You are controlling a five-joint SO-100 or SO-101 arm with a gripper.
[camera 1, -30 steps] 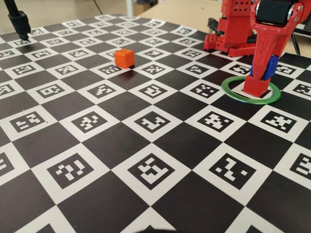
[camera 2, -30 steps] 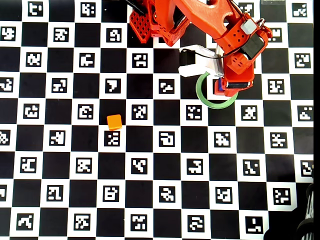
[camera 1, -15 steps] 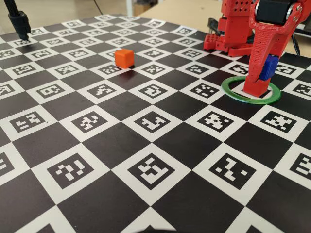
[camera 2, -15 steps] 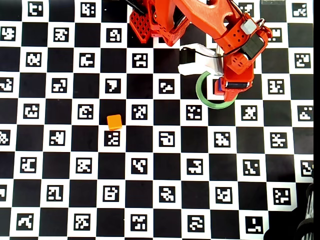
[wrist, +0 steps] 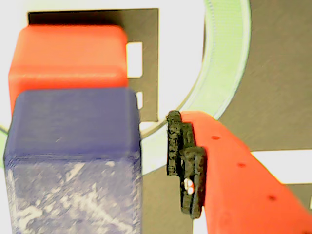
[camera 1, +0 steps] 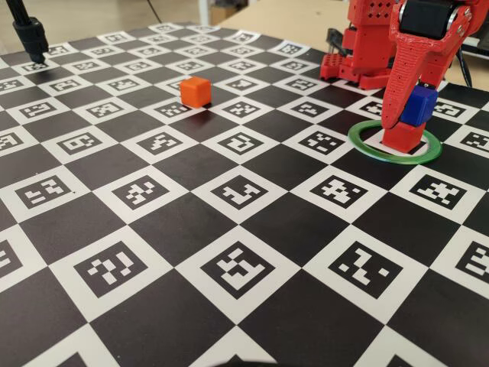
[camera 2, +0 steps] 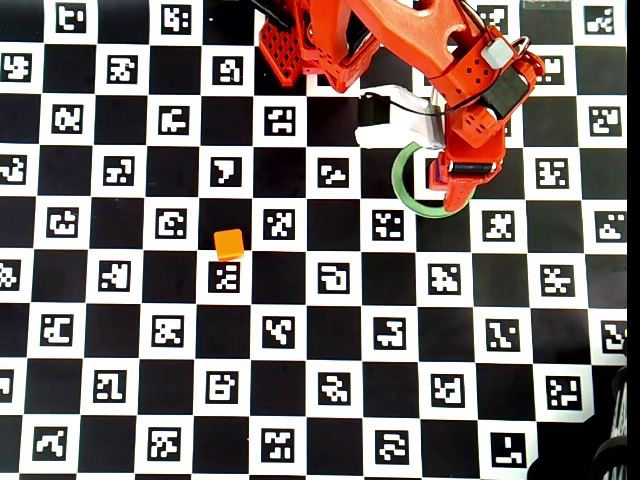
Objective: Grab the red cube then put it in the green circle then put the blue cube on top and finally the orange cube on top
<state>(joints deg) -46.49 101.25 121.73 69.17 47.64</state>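
Observation:
The red cube (camera 1: 403, 138) stands inside the green circle (camera 1: 367, 144) at the right of the fixed view. Resting on it, shifted slightly to the right, is the blue cube (camera 1: 419, 105). My gripper (camera 1: 409, 118) hangs around the blue cube and is open. In the wrist view a gap shows between the blue cube (wrist: 73, 146) and the black pad (wrist: 183, 161), with the red cube (wrist: 68, 53) and the ring (wrist: 224, 63) below; the other finger is out of view. The orange cube (camera 1: 195, 91) sits alone far to the left, also seen from overhead (camera 2: 229, 243).
The arm's red base (camera 1: 367, 46) stands just behind the ring. A black pole (camera 1: 30, 34) rises at the far left corner. The checkered marker mat (camera 1: 229, 199) covers the table. Dark cables (camera 2: 610, 460) lie at the overhead view's lower right.
The near finger has swung left off the blue cube. The cube is still between the open jaws and sits on the red cube. The orange cube has not moved.

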